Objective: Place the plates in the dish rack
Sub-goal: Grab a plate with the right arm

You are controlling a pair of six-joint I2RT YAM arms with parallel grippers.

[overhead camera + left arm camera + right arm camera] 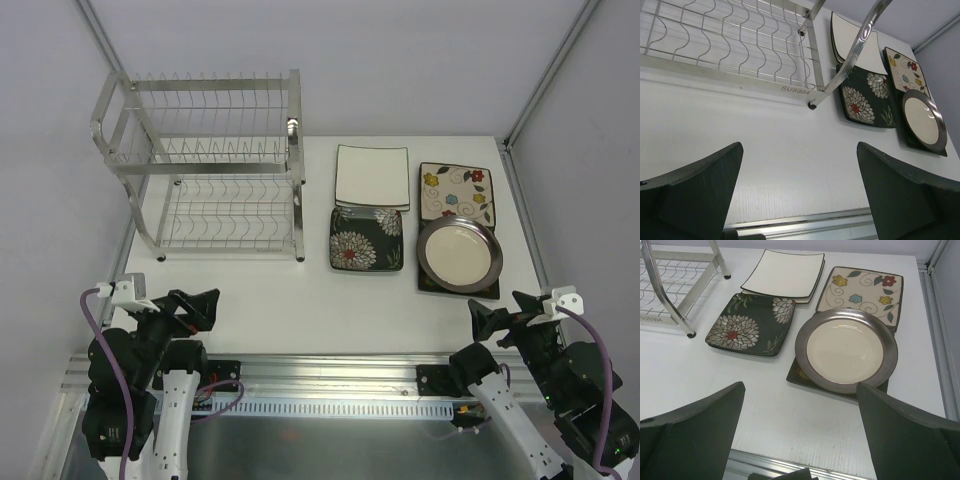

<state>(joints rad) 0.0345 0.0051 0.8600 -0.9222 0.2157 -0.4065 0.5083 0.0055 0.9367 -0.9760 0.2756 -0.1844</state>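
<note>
Now: left claw (207, 310) and right claw (478, 322) spread wide, empty. Silver wire dish rack (220, 166) stands ahead of left claw, long axis crosswise. Glossy plates (372, 178) lie flat ahead of right claw, round plate (458, 252) overlapping dark square plate (801, 375).

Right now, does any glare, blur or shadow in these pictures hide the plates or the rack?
Top view: soft even light, all sharp, only a small glint on the rack. Left wrist view: the near fingers look dark and soft, and there is bright glare on the rack. Right wrist view: the round plate has a shining rim, but the plates stay sharp.
</note>
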